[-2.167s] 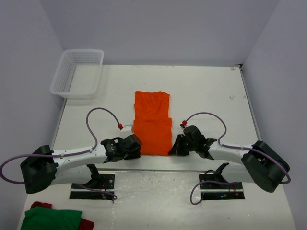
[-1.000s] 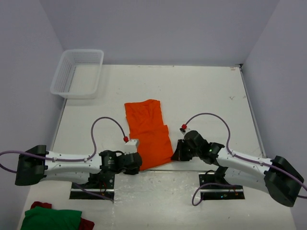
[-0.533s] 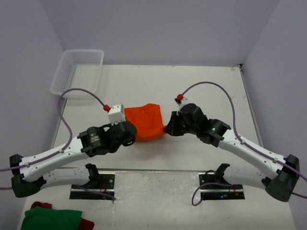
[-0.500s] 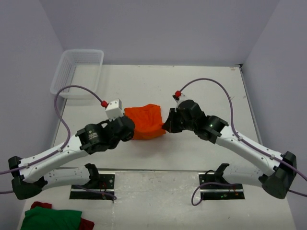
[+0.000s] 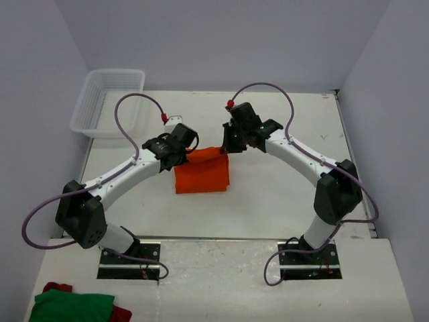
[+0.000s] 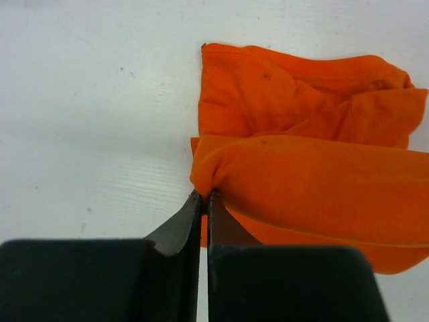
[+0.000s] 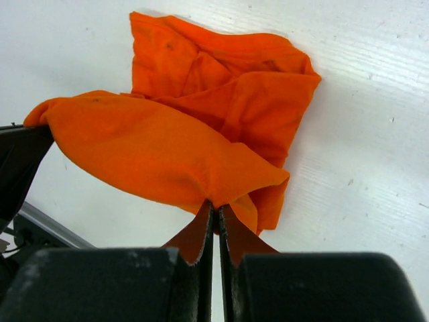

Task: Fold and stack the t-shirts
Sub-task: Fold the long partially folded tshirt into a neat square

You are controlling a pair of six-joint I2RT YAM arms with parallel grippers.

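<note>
The left fingers (image 6: 175, 230) and the right fingers (image 7: 190, 239) are each clamped together on opposite ends of a raised fold of the orange t-shirt (image 5: 201, 176), which otherwise lies on the white surface (image 5: 288, 194) midway between its near and far edges, well apart from the far-left-corner basket (image 5: 107, 100).

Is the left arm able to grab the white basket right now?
Probably not yet. The left end effector is shut on the orange t-shirt, so it has no free grip. The white basket sits apart at the far left, and nothing seems to block the way there.
</note>
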